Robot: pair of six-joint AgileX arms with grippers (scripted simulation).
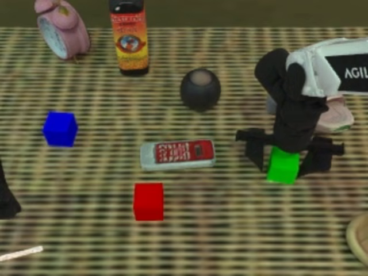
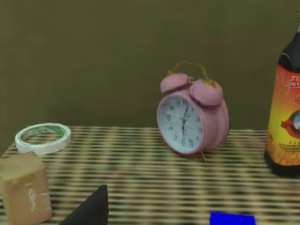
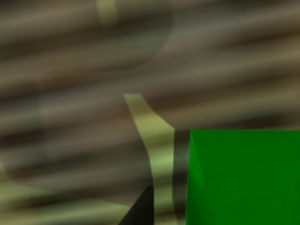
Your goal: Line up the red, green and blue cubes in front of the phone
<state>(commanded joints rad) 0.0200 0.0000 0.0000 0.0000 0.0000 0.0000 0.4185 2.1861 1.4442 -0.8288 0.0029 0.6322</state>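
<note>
The silver-grey phone [image 1: 177, 154] with its red face lies flat near the middle of the table. Just in front of it, a little to its left, sits the red cube [image 1: 148, 201]. The blue cube [image 1: 60, 128] stands apart at the left, and its top edge shows in the left wrist view [image 2: 232, 219]. My right gripper [image 1: 287, 158] is open and straddles the green cube [image 1: 283, 165], right of the phone, one finger on each side. A gap shows beside the green cube [image 3: 243, 178] in the right wrist view. My left gripper [image 1: 6, 198] is parked open at the left edge.
A pink alarm clock [image 1: 62, 30] and a dark sauce bottle [image 1: 129, 35] stand at the back left. A black round object [image 1: 200, 89] sits behind the phone. A pale pink thing [image 1: 336, 115] lies behind the right arm. A tape roll [image 2: 43, 137] and a tan box [image 2: 23, 192] appear in the left wrist view.
</note>
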